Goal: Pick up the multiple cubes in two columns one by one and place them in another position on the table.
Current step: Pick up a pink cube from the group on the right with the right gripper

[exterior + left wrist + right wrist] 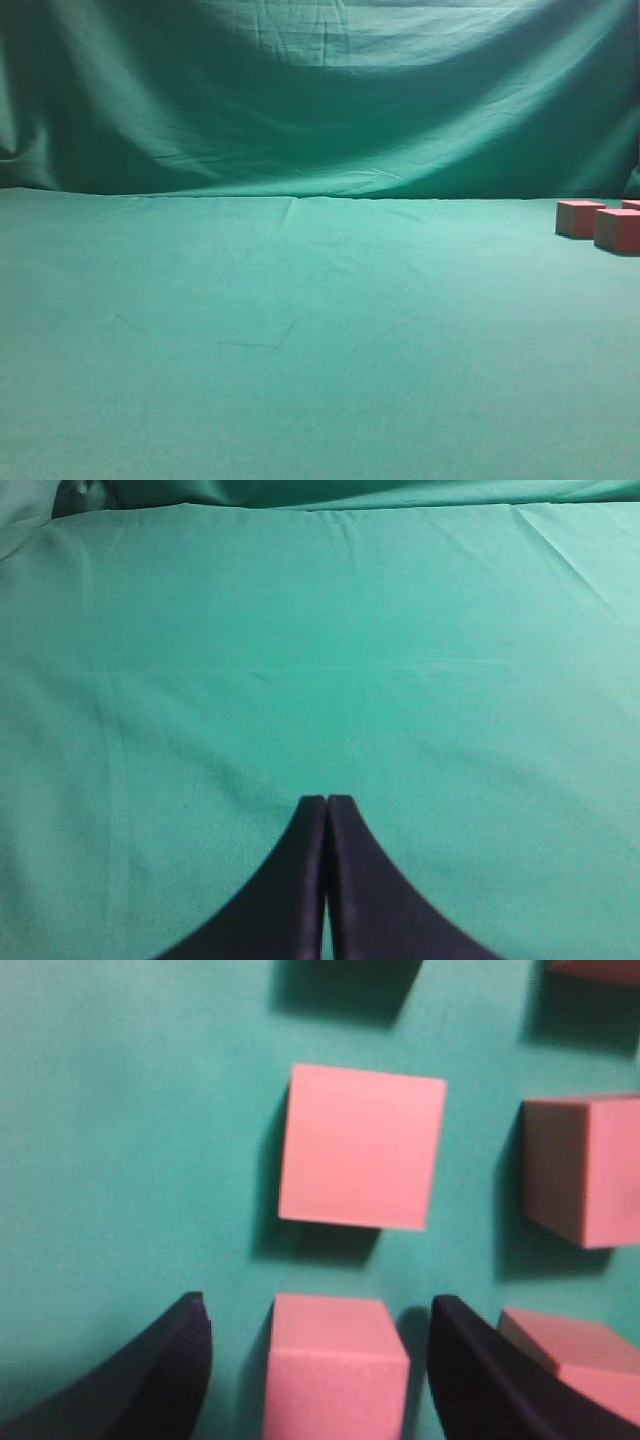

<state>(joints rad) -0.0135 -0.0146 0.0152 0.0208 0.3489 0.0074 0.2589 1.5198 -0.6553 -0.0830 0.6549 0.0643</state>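
Right gripper (320, 1360) hangs over the cubes with its jaws spread wide, straddling the nearest cube (335, 1365) but not touching it as far as I can tell; the bottom of that view cuts things off. More cubes sit in two columns on the table (300, 340), the next one (362, 1147) just ahead. They look light, rigid and matte, so pinching two opposite flat faces mid-height should hold fine. Left gripper (327, 805) is closed on nothing over bare cloth.

Staged test bench, likely a lab: green cloth covers the table (300, 340), a draped green backdrop (320, 90) closes off the rear; no furnishings visible.
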